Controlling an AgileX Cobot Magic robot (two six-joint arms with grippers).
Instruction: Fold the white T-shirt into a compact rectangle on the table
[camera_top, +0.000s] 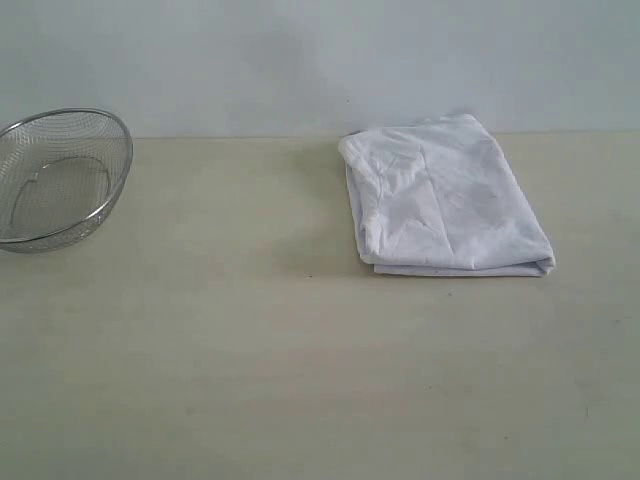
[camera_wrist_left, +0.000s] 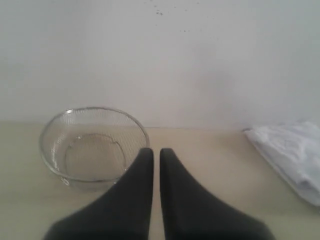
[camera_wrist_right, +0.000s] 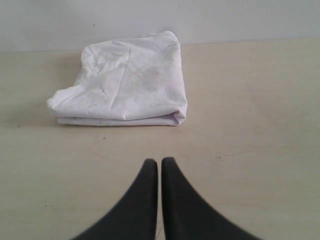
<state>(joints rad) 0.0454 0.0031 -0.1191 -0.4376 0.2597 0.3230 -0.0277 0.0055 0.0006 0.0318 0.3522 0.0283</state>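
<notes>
The white T-shirt (camera_top: 443, 197) lies folded into a compact rectangle on the table (camera_top: 250, 360), right of the middle and near the far edge. It also shows in the right wrist view as the T-shirt (camera_wrist_right: 125, 80), with faint grey smudges on top, and only its edge (camera_wrist_left: 292, 155) reaches into the left wrist view. My right gripper (camera_wrist_right: 160, 162) is shut on nothing and hangs over bare table, well short of the shirt. My left gripper (camera_wrist_left: 156, 151) is shut and empty too, held high over the table, well short of the basket. Neither arm appears in the exterior view.
A round wire-mesh metal basket (camera_top: 55, 180) stands at the far left of the table, also seen as the basket (camera_wrist_left: 92, 145) well beyond my left fingers. A pale wall runs behind the table's far edge.
</notes>
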